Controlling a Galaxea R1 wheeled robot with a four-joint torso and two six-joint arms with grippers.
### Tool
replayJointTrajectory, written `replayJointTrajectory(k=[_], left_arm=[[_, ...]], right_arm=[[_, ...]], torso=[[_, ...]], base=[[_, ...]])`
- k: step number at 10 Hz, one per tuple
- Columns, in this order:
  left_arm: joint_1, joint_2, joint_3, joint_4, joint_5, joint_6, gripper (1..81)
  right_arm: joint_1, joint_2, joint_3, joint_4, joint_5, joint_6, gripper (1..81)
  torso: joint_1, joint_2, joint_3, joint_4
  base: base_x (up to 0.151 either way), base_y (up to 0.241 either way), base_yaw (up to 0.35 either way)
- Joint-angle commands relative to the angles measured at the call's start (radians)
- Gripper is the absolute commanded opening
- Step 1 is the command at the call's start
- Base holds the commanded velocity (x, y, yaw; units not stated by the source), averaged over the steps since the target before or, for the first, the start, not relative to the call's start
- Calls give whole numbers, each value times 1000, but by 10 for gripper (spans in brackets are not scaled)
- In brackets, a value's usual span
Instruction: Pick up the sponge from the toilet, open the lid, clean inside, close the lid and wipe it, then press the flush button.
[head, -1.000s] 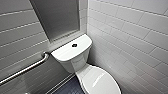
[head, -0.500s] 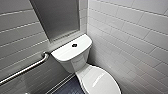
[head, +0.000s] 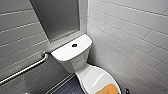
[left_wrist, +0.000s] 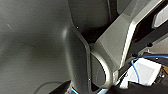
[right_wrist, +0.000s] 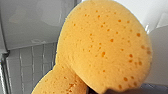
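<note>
Softness and very little weight are to be expected of the sponge (head: 110, 89), judged from the open pores that are seen all over its orange face in the right wrist view, where it looms close to the camera (right_wrist: 105, 47). It would be squeezed flat by a hard grip and would spring back when let go, so it is best taken across its narrow sides near the middle, with a broad face left free for wiping. Once wet, it is likely to become heavier and to drip. In the head view it is found at the lower edge of the picture, over the front part of the lid (head: 96, 76), which lies shut on the toilet (head: 75, 61). Whether it rests on the lid or is lifted clear cannot be told. The lid is glossy and probably slippery. Whether the right gripper is clamped on the sponge cannot be told, and the state of the left gripper cannot be told either. The flush button (head: 74, 45) is set in the middle of the tank cover (head: 65, 52). No brand, label or writing can be read on anything.
</note>
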Motion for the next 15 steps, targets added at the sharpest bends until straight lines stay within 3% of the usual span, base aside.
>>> replayJointTrajectory(k=[1, 6, 11, 15], left_arm=[[4, -4, 4, -9, 116, 6, 811], [3, -16, 4, -12, 116, 5, 811], [3, -21, -1, -13, 116, 5, 811], [7, -25, -1, -13, 116, 3, 811]], right_arm=[[241, 131, -194, 65, -271, -4, 10], [407, 487, -683, 6, -525, -2, 10], [496, 662, -835, -27, -565, 1, 10], [463, 809, -1021, -150, -559, 4, 10]], torso=[[0, 0, 0, 0], [0, 0, 0, 0], [0, 0, 0, 0], [0, 0, 0, 0]], base=[[0, 0, 0], [0, 0, 0], [0, 0, 0], [0, 0, 0]])
